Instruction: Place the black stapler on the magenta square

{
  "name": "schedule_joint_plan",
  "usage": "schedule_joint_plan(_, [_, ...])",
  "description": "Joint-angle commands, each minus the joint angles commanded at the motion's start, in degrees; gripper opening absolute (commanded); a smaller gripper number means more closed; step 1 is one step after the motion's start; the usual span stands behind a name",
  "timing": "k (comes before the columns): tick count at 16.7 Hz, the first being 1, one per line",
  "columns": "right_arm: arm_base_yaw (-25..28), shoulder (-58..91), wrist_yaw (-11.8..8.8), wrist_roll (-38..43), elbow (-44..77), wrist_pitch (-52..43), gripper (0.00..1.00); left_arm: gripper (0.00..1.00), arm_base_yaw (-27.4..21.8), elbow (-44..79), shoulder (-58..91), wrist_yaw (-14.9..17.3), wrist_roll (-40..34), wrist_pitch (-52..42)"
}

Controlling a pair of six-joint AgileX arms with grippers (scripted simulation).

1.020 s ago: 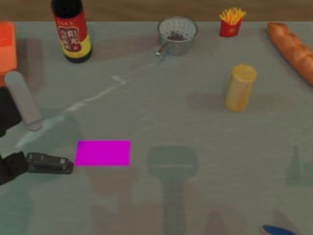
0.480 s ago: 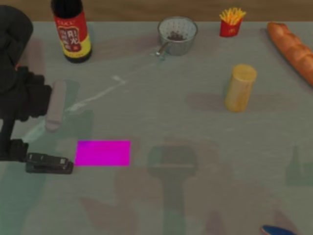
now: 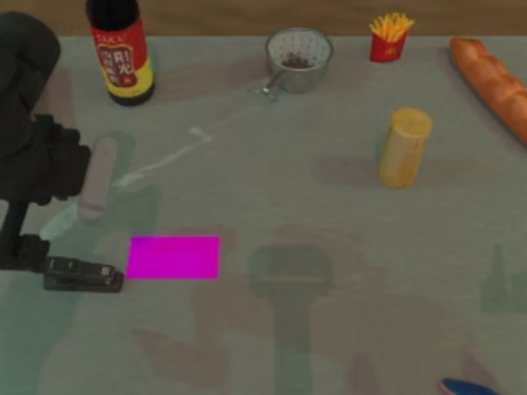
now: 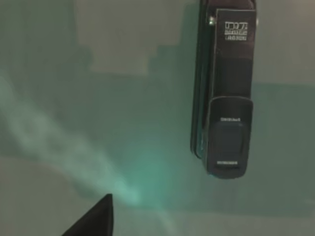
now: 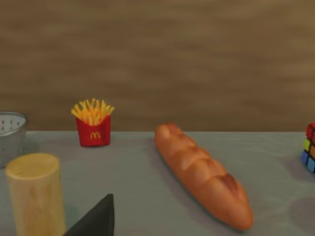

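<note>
One black stapler (image 3: pixel 82 275), one magenta square (image 3: pixel 173 257), both lower left of the top view. Stapler lies flat, long axis left-right, just left of the square's lower left corner, close beside it but not on it. In the left wrist view the stapler (image 4: pixel 225 88) fills the upper right, lying on the table (image 4: pixel 98 98) with its top arm facing up.

Other items, one each: soy sauce bottle (image 3: pixel 120 51) upper left, metal strainer (image 3: pixel 297 59) top centre, fries carton (image 3: pixel 389 36) top right of centre, yellow cylinder (image 3: pixel 403 147) right of centre, bread loaf (image 3: pixel 494 82) at the upper right edge, a blue object (image 3: pixel 465 387) cut off at the bottom right edge, a multicoloured cube (image 5: pixel 310 147) seen only at the right edge of the right wrist view.

Left arm: dark bulk along the left edge of the top view, reaching down, with the left gripper (image 3: pixel 29 251) at the stapler's left end. Contact with the stapler cannot be judged, and whether its fingers are spread or pressed together cannot be told. One dark fingertip (image 4: pixel 93 221) shows at the bottom of the left wrist view, apart from the stapler.

Right arm: out of the top view; its wrist camera looks level across the table at the loaf, fries and cylinder. One fingertip (image 5: pixel 93 221) visible; finger state cannot be told.
</note>
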Motion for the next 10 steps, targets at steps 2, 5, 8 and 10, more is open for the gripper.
schedule_joint_plan(2, [0.00,0.00,0.00,0.00,0.00,0.00,1.00,1.00,-0.09,-1.99,1.36,0.02,0.08,3.16])
schedule_joint_plan(5, [0.00,0.00,0.00,0.00,0.00,0.00,1.00,1.00,-0.07,-6.39,4.60,0.03,0.16,11.29])
schedule_joint_plan(8, [0.00,0.00,0.00,0.00,0.00,0.00,1.00,1.00,-0.06,-10.68,7.75,0.04,0.24,18.84])
schedule_joint_plan(10, [0.00,0.00,0.00,0.00,0.00,0.00,1.00,1.00,-0.04,-12.20,8.91,0.05,0.30,21.18])
